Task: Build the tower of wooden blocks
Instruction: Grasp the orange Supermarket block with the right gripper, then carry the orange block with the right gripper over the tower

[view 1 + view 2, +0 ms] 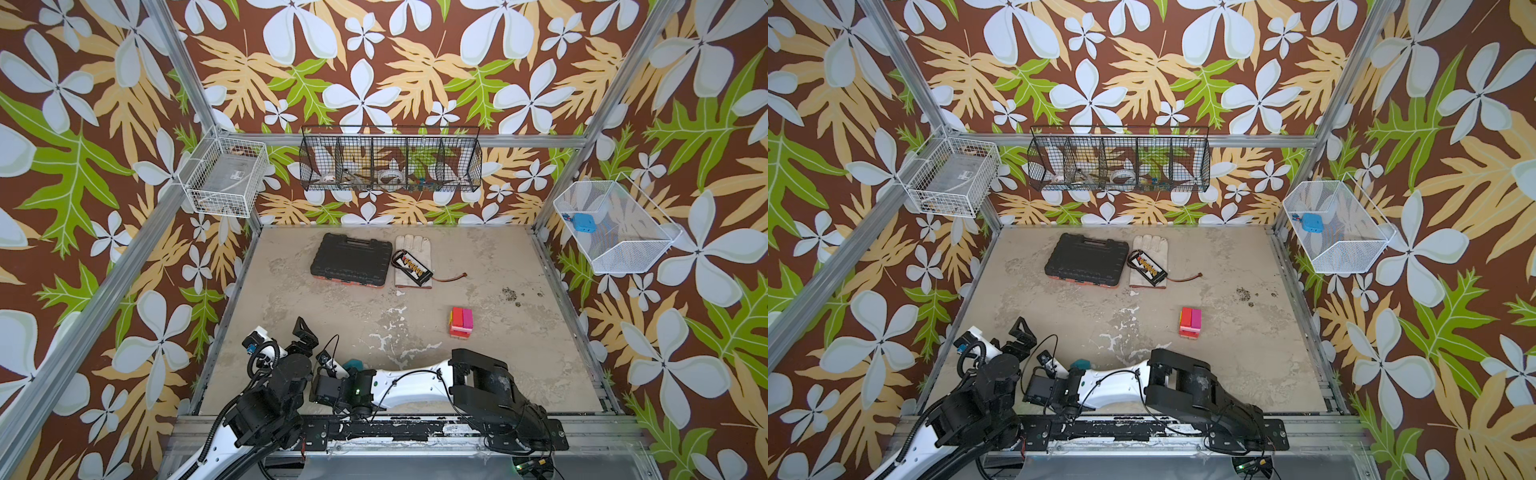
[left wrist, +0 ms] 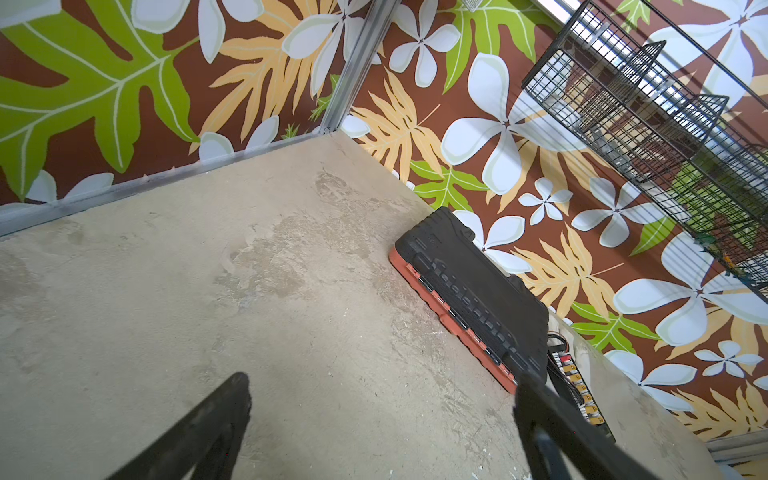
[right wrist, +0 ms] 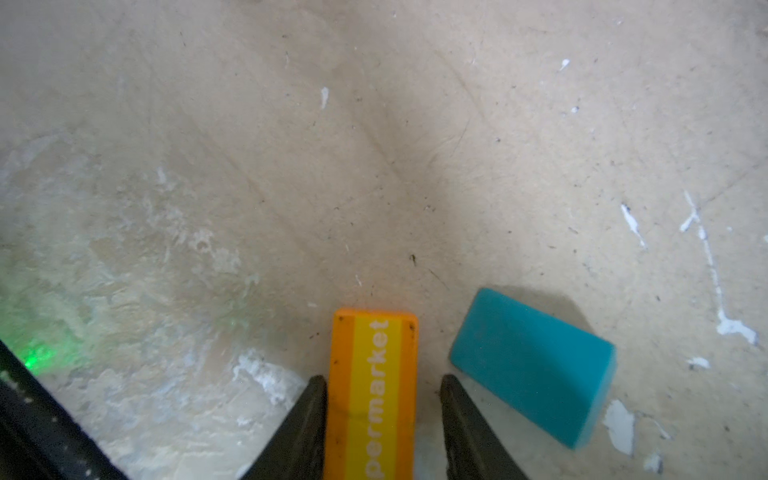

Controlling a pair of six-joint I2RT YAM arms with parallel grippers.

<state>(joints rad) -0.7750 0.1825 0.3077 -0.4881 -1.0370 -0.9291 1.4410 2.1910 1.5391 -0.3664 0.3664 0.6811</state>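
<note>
Fingers (image 3: 299, 424) of the right gripper (image 3: 383, 378) straddle the orange block (image 3: 374, 353), one not touching; left gripper (image 2: 382, 376) spread wide

Tabletop (image 1: 519, 365): beige, mottled, worn surface with white chips (image 1: 390, 332) at lower centre of both top views and dark specks (image 1: 509, 294) toward the right. Lying on it: black ribbed case (image 1: 351, 259), flat, upper centre; pale work glove (image 1: 411, 245) just right of the case, with a battery pack (image 1: 412, 266) on top of it; thin brown lead (image 1: 451, 277) trailing right from the pack; tower (image 1: 460, 322), right of centre, standing apart, red and magenta tops. In the right wrist view, orange block (image 3: 374, 374) with a yellow lettered stripe, and teal block (image 3: 532, 365) near it, not touching.
</note>
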